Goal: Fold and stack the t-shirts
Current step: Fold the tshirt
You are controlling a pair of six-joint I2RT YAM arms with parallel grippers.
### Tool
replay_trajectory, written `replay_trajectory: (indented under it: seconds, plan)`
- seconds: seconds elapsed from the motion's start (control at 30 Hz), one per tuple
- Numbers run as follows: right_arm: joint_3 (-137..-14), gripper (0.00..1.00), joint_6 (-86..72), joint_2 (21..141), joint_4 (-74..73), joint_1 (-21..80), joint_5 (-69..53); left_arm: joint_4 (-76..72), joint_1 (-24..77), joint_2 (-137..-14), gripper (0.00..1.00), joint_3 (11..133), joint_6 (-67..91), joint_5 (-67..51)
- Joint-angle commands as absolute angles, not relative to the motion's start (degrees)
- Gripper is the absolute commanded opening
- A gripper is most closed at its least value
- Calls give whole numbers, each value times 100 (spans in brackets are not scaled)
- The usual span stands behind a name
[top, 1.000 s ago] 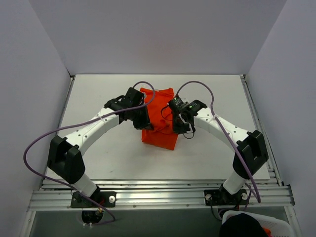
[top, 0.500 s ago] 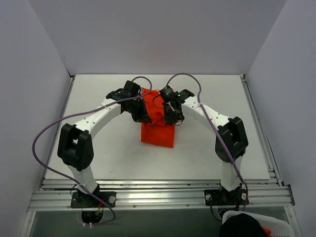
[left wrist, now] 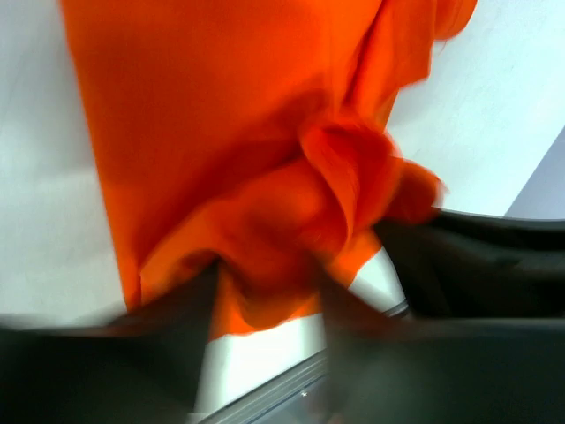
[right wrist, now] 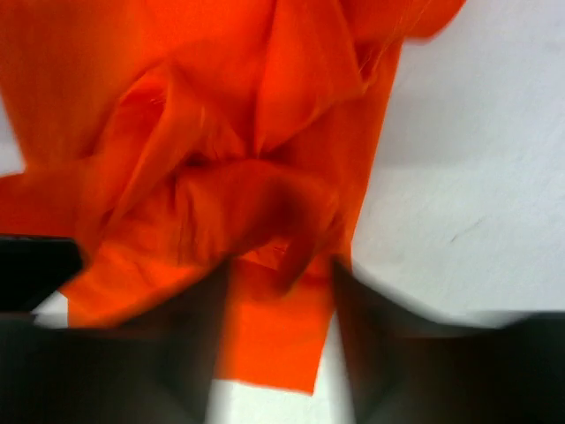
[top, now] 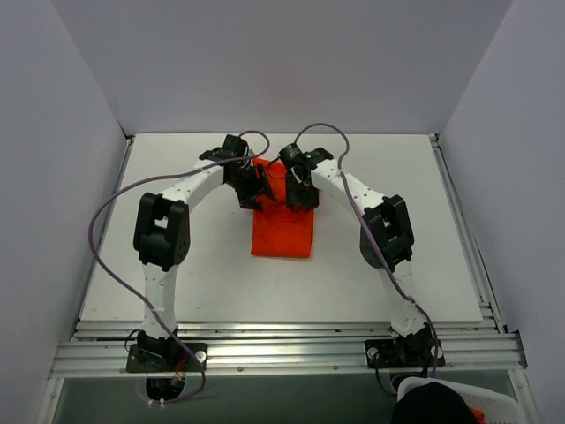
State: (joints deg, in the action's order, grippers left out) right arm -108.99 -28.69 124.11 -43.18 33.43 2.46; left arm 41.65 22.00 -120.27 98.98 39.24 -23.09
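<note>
My left claw (left wrist: 265,296) and right claw (right wrist: 278,283) are each letting go of bunched cloth in the middle of the plain orange-red cloth t-shirt (top: 282,234), which lies as a narrow strip mid white tabletop (top: 177,274). Risk noted: the bunched grips could leave a lumpy, skewed fold on release.

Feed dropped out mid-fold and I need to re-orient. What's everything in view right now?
t-shirt: one, orange-red, narrow folded strip at mid-table, middle bunched.
table: one, white, under the t-shirt.
rail: one, silver metal, along the table's near edge.
basket: one, white, bottom right corner, something dark inside.
cables: two, purple, one looping along each arm.
left arm: one, white and black, jaws letting go of the bunched cloth's left part.
right arm: one, white and black, jaws letting go of its right part.
</note>
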Motion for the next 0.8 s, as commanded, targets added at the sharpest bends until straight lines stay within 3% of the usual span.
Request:
replay_trajectory:
  seconds: [0.0,0.03,0.07,0.13,0.3,0.4,0.57,0.6,0.73,0.77]
  plan:
    - [-11661,56,-3066,12857,-4964,3209,912,4156,2022,-12619,88,10966,3753,-2838]
    - [-11872,69,-3137,13102,-5044,3191,975,4262,1987,-12960,94,11265,3718,-2882]
    - [-12326,99,-3155,13209,-5202,3156,1054,4402,1952,-13120,94,11589,3657,-2935]
    - [-12856,100,-3173,13569,-5456,3059,1195,4710,1812,-13446,94,12504,3726,-2997]
    - [-13931,100,-3182,13660,-5678,2804,1213,4157,1451,-13202,94,12777,4184,-3120]
    - [-13407,100,-3164,13125,-5503,2716,1309,4481,1292,-13070,94,13051,4008,-2919]
    - [-12017,100,-3190,12060,-4976,2707,1486,4544,959,-12315,94,12341,3973,-2786]
    - [-11762,98,-3190,11702,-4844,2707,1390,4561,941,-12061,94,12157,3955,-2769]
    - [-10699,57,-3427,11110,-4369,2777,897,4308,993,-11287,94,10831,3762,-2576]
    - [-10609,33,-3480,11075,-4359,2890,844,4080,1002,-11120,94,10132,3762,-2549]
